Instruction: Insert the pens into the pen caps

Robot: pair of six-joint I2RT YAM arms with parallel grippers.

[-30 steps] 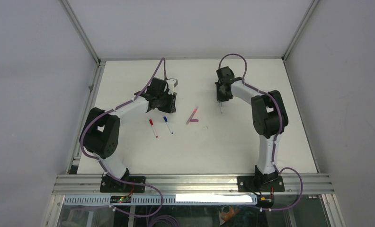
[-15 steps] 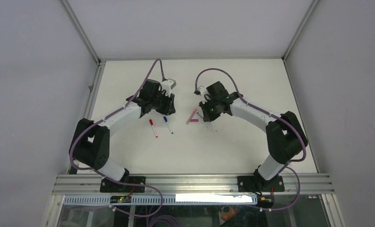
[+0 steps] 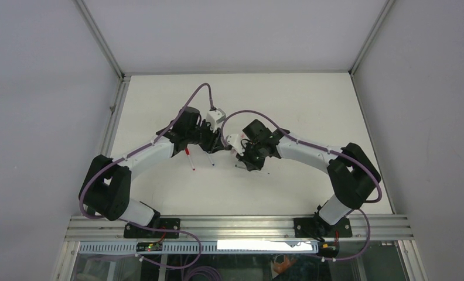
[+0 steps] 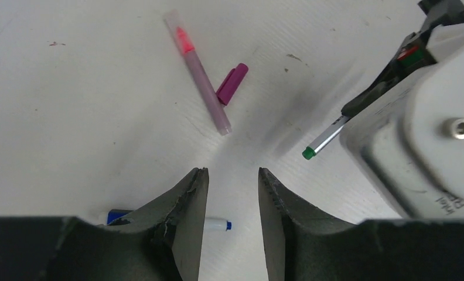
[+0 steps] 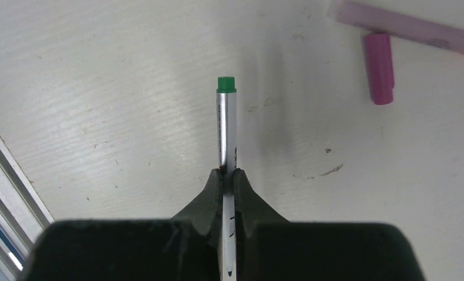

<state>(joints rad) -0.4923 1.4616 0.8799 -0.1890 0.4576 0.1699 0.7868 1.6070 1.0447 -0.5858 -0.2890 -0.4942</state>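
My right gripper [image 5: 228, 174] is shut on a thin silver pen with a green end [image 5: 226, 126], which sticks out ahead of the fingers above the table. A pink pen [image 5: 405, 23] lies beyond it with a magenta cap [image 5: 379, 67] beside it. In the left wrist view the pink pen [image 4: 197, 73] and the magenta cap [image 4: 232, 84] lie ahead of my left gripper [image 4: 232, 175], which is open with nothing in it. A blue-tipped pen [image 4: 218, 224] lies on the table under its left finger. A red-capped pen [image 3: 190, 158] lies to the left.
The two grippers are close together over the middle of the white table [image 3: 311, 99]. The right gripper's body [image 4: 417, 117] fills the right of the left wrist view. An aluminium rail [image 3: 235, 225] runs along the near edge, and grey walls enclose the table.
The right arm has swung from the back right to the middle with the green-ended pen. The left gripper has moved right over the blue pen and its jaws have widened a little.
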